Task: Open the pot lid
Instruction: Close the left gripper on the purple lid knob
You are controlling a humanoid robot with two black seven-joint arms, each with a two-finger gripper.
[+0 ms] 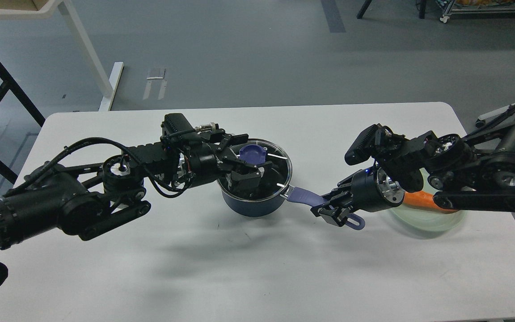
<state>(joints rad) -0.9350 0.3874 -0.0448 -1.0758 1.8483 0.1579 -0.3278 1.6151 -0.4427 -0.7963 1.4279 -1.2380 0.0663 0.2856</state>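
From the head view, a white table with rounded corners fills most of the scene, standing on a grey floor. Near the table's middle sits the pot, a small dark navy saucepan, with its long purple-blue handle running out to the right and slightly toward the robot. The lid, clear glass with a steel rim, lies on top of the pot, and its round purple-blue knob shows near the far side of the glass. The left arm comes in from the left edge, and the left gripper hangs right over the lid; its fingers are spread wide, one on each side of the knob, but whether they actually press on it cannot be told from here. The right arm reaches in from the right edge, and the right gripper is low over the table at the far end of the pot's handle, its fingers pinching the handle just short of the slotted end, which sticks out below them. Behind the right gripper, partly hidden by the arm, a pale green glass plate rests on the table with an orange carrot lying on it. At the upper left, the white leg of another piece of furniture stands on the floor beyond the table, and a black frame shows at the left edge.
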